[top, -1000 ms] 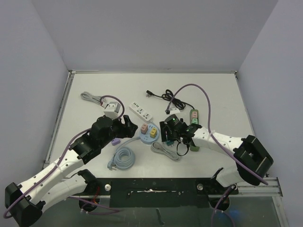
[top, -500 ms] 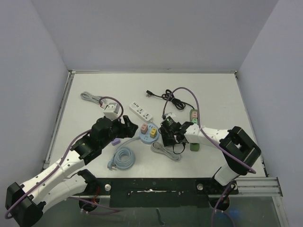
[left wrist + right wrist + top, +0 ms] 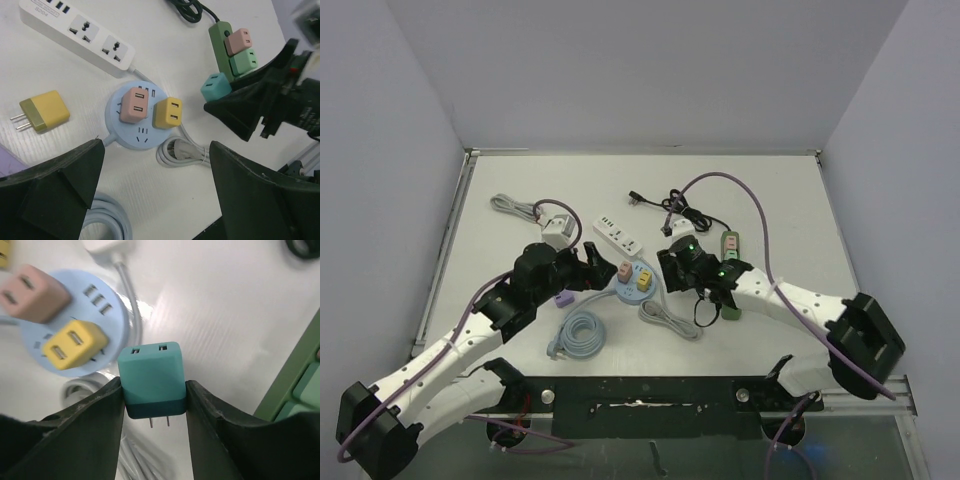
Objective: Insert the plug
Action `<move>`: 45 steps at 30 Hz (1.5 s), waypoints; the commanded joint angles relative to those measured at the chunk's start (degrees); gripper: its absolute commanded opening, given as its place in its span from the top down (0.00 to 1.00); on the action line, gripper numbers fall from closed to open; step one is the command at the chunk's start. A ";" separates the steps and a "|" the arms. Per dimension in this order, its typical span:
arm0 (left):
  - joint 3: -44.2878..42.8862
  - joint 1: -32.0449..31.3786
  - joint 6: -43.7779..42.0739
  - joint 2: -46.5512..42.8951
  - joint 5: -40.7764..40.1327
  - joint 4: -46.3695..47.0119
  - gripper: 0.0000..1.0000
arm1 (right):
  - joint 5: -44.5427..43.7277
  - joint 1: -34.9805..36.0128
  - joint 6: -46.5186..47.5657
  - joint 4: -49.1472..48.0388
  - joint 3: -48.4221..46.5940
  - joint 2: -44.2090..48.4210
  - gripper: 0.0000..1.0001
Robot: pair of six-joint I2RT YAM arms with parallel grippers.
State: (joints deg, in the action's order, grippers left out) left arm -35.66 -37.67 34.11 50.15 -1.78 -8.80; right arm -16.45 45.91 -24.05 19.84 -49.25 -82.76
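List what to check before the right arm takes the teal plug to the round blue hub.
1. Grip on teal plug: ok, the right gripper has its jaws against both sides.
2. Prongs straight: ok, both show.
3. Prongs facing hub: ok, they point down toward the table.
4. Free slots on hub: ok, some show beside the pink plug and yellow plug.
5. Left gripper out of the way: cannot tell, its open jaws sit close to the hub.
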 commanded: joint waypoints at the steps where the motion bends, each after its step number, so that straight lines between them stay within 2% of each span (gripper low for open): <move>1: -3.84 1.30 2.02 0.15 6.60 5.09 0.13 | 5.62 0.58 9.17 -14.36 4.01 11.96 0.70; 9: -6.65 1.92 5.99 1.16 13.17 10.85 0.15 | 25.08 0.74 18.74 -27.80 10.60 22.23 0.68; 16: -8.87 1.99 8.76 5.75 24.81 16.29 0.20 | 32.76 0.91 21.77 -34.20 11.37 23.22 0.67; 21: -11.29 2.02 6.87 8.74 24.84 10.10 0.21 | 36.17 1.11 23.35 -35.80 10.88 22.42 0.67; 24: -13.26 2.02 5.51 11.39 28.27 7.89 0.24 | 37.35 1.07 24.15 -34.06 9.41 21.35 0.67; 27: -14.11 2.01 5.29 13.16 31.34 6.94 0.31 | 37.10 1.11 24.65 -33.81 8.94 20.60 0.67; 32: -14.97 2.03 5.91 15.16 32.11 4.53 0.42 | 35.83 1.21 24.06 -33.56 8.62 19.92 0.66; 36: -15.66 2.02 5.54 17.36 32.36 1.84 0.43 | 35.20 1.17 23.97 -34.37 8.82 19.51 0.66; 41: -15.21 1.99 6.45 18.17 33.42 3.84 0.44 | 35.44 1.15 24.40 -33.64 8.06 18.52 0.65; 43: -15.58 2.05 6.60 18.75 33.41 3.97 0.48 | 35.74 1.20 24.66 -33.62 7.97 18.25 0.65; 45: -15.83 2.07 6.75 19.45 33.39 3.99 0.57 | 35.89 1.20 24.82 -33.40 7.67 17.91 0.64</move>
State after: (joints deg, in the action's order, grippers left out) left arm -48.38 -35.90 41.06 68.95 29.95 -7.05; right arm 19.11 46.61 -0.36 -10.26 -38.39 -64.49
